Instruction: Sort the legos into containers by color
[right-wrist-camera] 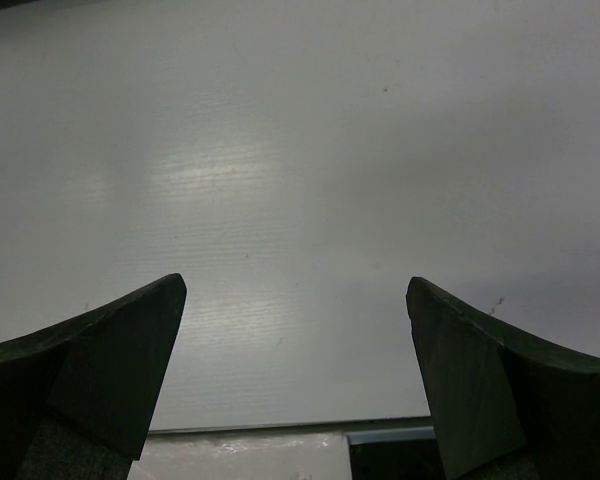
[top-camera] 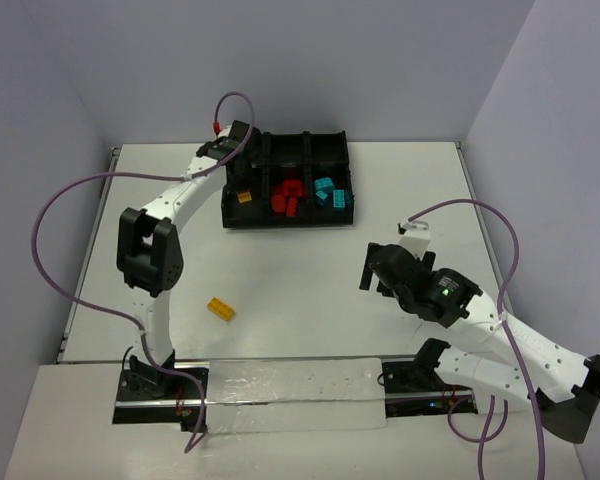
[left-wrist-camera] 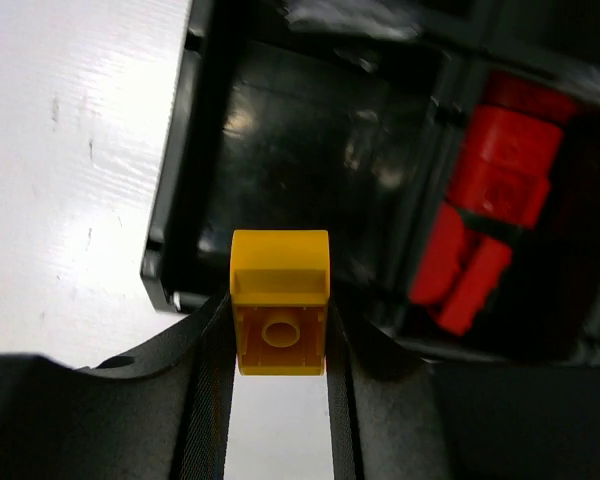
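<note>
The left gripper (left-wrist-camera: 280, 345) fills the foot of its wrist view, its two dark fingers (left-wrist-camera: 212, 400) clamped on the sides of a yellow brick (left-wrist-camera: 280, 302), whose hollow underside faces the camera. Beyond the brick, toward 12 o'clock, lies the glossy black floor of one compartment of the tray (left-wrist-camera: 185, 150). At 2 o'clock the next compartment holds the red bricks (left-wrist-camera: 490, 200).

The table (top-camera: 310, 270) is plain matt white, and pale grey-lilac walls (top-camera: 380, 60) close it in on three sides. From above, the tray sits at 12 o'clock from the table's middle. In its near row the held brick hangs in the left compartment, the red bricks lie in the middle one and the cyan bricks (top-camera: 329, 192) in the right one. A second yellow brick (top-camera: 220, 309) lies loose on the table at 8 o'clock, well apart from the tray.

The right gripper (right-wrist-camera: 295, 290) hangs at 4 o'clock, fingers spread wide over bare table. Purple cables (top-camera: 55, 230) loop off both arms, and the left arm's elbow (top-camera: 148, 252) stands out over the table's left side.
</note>
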Tool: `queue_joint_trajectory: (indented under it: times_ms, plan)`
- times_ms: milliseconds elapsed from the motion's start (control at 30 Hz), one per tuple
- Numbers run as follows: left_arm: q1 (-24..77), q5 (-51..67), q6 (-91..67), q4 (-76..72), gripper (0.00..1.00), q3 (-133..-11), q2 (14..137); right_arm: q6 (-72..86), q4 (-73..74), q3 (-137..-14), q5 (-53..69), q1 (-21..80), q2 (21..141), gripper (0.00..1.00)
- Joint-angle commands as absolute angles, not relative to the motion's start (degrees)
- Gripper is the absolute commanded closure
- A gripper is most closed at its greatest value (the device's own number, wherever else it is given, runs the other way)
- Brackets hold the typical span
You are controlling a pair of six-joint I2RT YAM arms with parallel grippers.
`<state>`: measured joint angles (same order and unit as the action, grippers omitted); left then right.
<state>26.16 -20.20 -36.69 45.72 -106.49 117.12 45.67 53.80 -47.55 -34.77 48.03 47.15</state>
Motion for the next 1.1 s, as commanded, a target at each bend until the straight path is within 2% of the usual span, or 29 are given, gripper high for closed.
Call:
queue_joint_trajectory:
  times_ms: [0,67,100,267,333,400,567,700,867,1067]
  plan:
    - [24.61,-20.92,-37.44,46.27,0.74,-113.95,120.98,47.15,55.06,-48.78,-37.09,48.52,46.27,0.01]
    - [24.31,-21.42,-37.70,46.58,0.15,-115.21,121.41,47.24,55.32,-48.95,-37.05,48.52,46.19,0.01]
    - [24.24,-21.64,-37.65,46.56,0.02,-115.37,121.40,47.30,55.39,-48.97,-37.00,48.52,46.12,0.01]
    - [24.26,-22.59,-37.93,46.89,0.01,-114.11,118.81,47.59,55.55,-49.00,-37.05,48.60,45.75,0.01]
    - [24.73,-24.11,-39.62,47.32,0.01,-110.64,113.89,47.71,55.55,-48.72,-36.93,48.68,45.70,0.01]
    - [25.17,-25.62,-41.32,47.37,0.01,-103.69,109.58,47.65,55.32,-48.62,-36.74,48.69,45.69,0.01]
    - [27.30,-29.41,-53.49,48.77,0.10,-83.40,93.30,47.06,52.78,-47.48,-35.53,48.77,46.00,0.01]
    - [32.70,-32.56,-70.30,54.28,0.08,-70.68,83.91,46.54,50.35,-47.13,-34.29,49.31,47.90,0.01]
    - [39.39,-30.21,-85.07,59.91,0.02,-59.90,80.39,46.90,48.95,-47.88,-33.59,50.10,50.64,0.02]
    - [43.53,-25.97,-95.58,59.48,0.02,-50.69,80.59,47.37,48.98,-47.89,-33.81,51.23,50.90,0.02]
